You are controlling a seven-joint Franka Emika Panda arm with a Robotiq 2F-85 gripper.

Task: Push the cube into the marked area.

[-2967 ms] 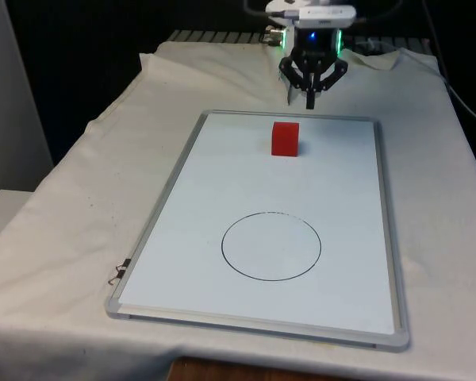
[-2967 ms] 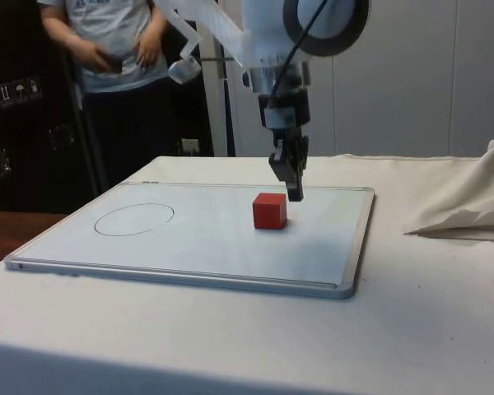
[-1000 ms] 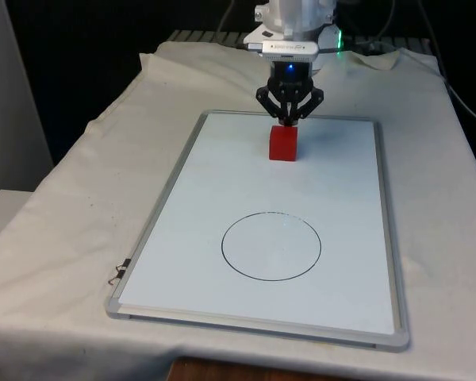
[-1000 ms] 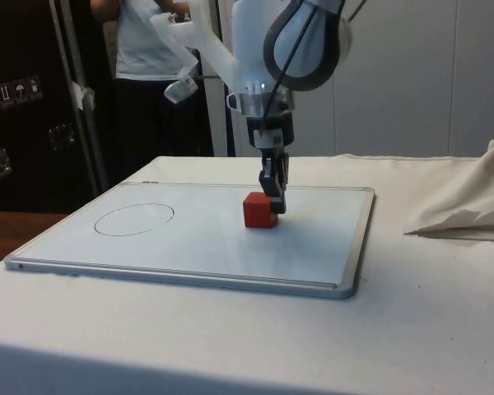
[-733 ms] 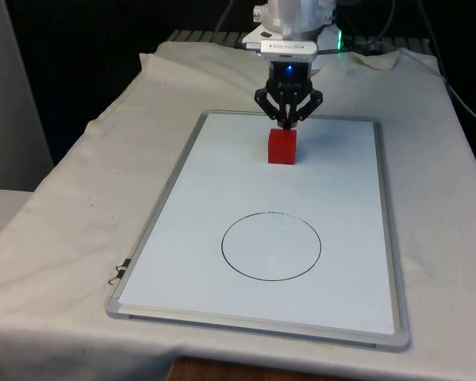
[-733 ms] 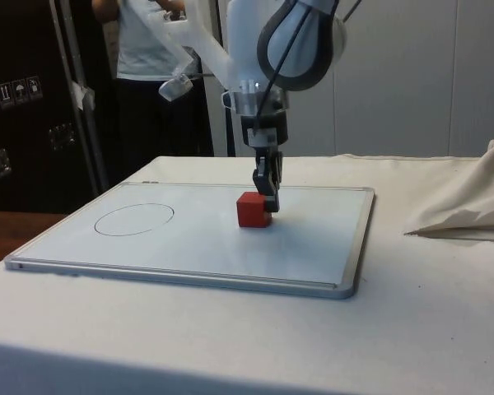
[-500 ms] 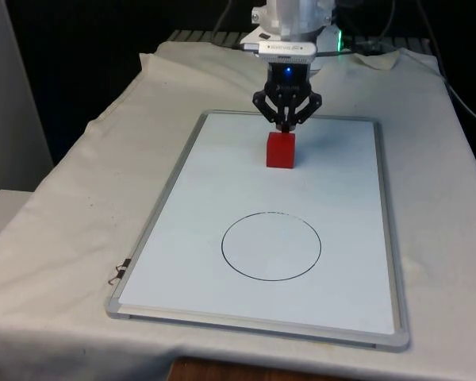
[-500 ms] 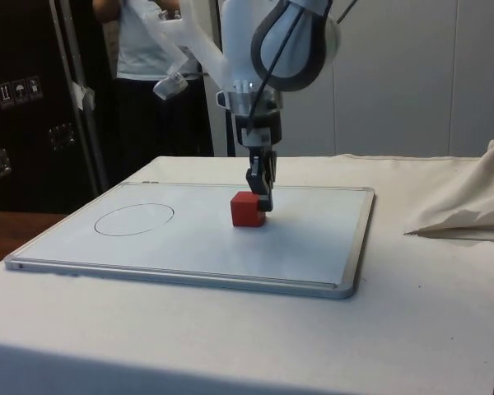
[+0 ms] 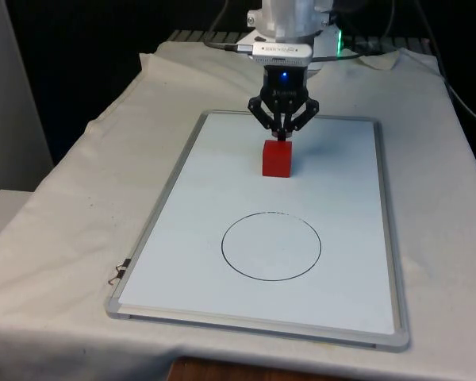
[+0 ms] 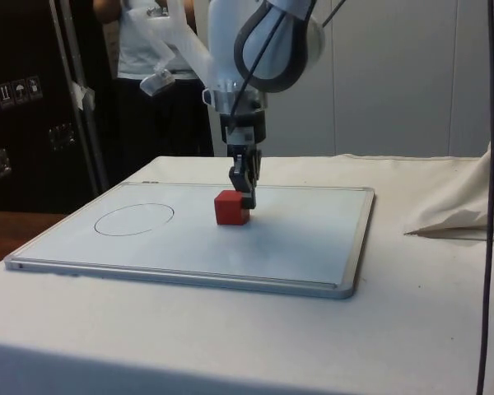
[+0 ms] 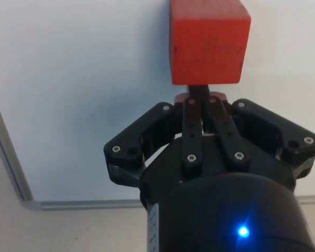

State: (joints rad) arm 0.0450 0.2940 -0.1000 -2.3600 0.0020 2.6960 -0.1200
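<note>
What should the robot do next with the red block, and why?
Probably push a bit more, straight toward the drawn circle. The gripper has its fingers shut together and pressed against the far side of the red cube, on the whiteboard. The cube sits short of the circle, with bare board between them, and the circle lies almost straight ahead of it.

**Even, soft light, with pale glare on the board**

Diffuse overhead light falls evenly. The whiteboard (image 9: 222,190) reads bright, slightly washed out in the wrist view. The red cube (image 10: 231,207) casts only a faint, short shadow. The backdrop in the front view is nearly black. The white cloth (image 10: 230,346) shows soft folds.
</note>
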